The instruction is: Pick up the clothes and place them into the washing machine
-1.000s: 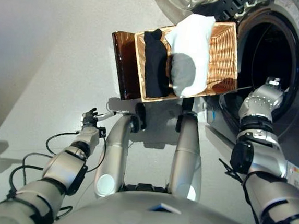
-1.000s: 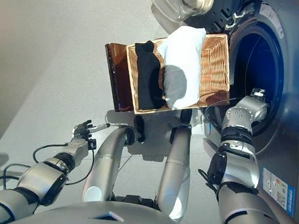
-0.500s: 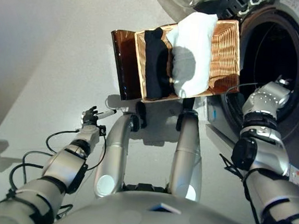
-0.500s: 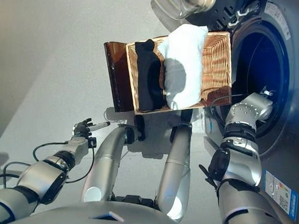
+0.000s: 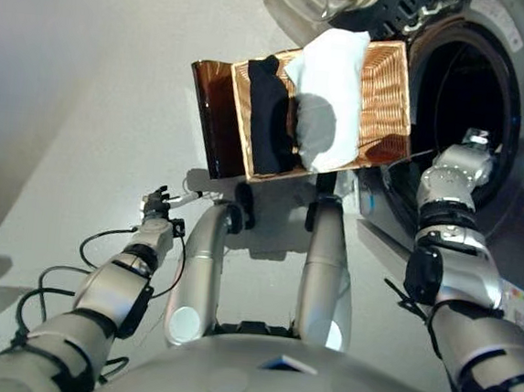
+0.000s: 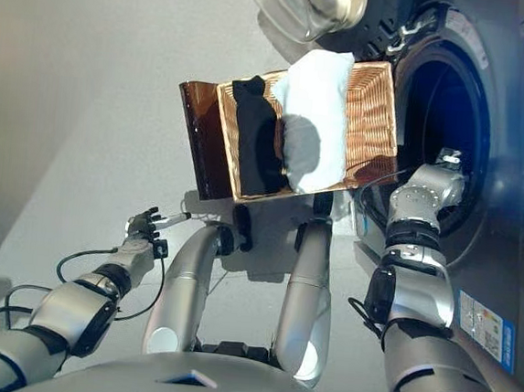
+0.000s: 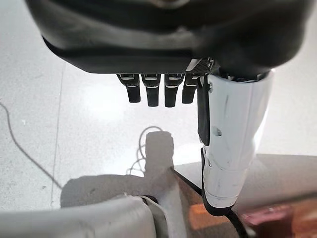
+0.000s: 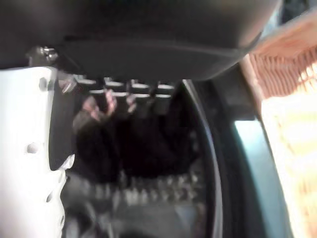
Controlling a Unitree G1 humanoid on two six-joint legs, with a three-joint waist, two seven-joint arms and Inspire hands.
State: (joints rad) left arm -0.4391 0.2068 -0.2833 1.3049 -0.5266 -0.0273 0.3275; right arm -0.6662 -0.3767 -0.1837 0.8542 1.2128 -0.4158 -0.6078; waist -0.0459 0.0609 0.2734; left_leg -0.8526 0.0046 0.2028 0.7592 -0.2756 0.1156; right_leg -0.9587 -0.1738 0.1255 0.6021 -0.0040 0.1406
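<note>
White cloth (image 5: 326, 96) and black garment (image 5: 267, 114) lie in wicker basket (image 5: 390, 97) beside washing machine (image 6: 444, 111). Right hand (image 8: 29, 158) reaches into the drum, fingers unclear. Left hand (image 7: 163, 89) relaxed, empty. Clothes look soft, light; pinch a raised fold.

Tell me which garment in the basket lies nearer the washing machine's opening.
The white garment: it lies on the side of the wicker basket towards the washing machine, while the black garment lies on its far side, towards the brown panel.

No print can be read, even on the washing machine (image 6: 453, 112) sticker.
</note>
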